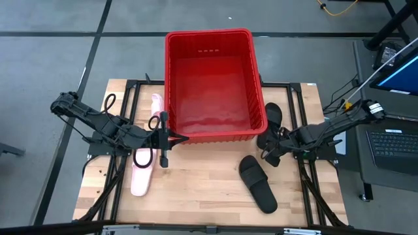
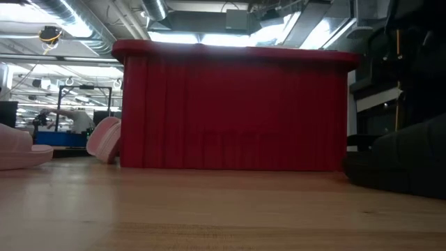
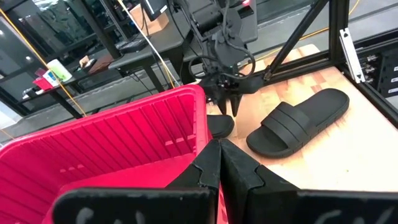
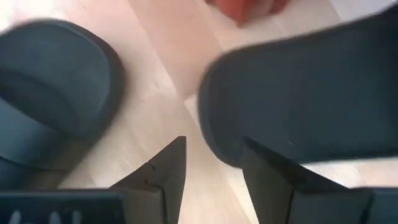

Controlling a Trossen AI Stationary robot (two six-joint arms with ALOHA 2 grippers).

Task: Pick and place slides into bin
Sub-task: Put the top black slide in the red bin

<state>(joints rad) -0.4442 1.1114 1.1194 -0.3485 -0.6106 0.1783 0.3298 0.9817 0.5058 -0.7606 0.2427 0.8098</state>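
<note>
Large bright red plastic crate [image 1: 210, 85] sitting at twelve o'clock, right gripper [image 1: 268, 155] hovering with fingers parted over a matte black slide [image 1: 273, 121] at three, left gripper [image 1: 163, 138] pinched closed at nine beside pale pink slides [image 1: 142, 171], second black slide [image 1: 257, 183] lying at five.

Even overhead light, soft shadows; right wrist view badly blurred.

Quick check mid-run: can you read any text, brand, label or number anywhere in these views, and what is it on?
No text can be read in any view.
The red bin: no label or marking shows.
The black slides and pink slides: no brand visible.
Laptop screen and keyboard beside the table: too small to read.
Small green and pink items on the background desk: too blurred to read.
</note>
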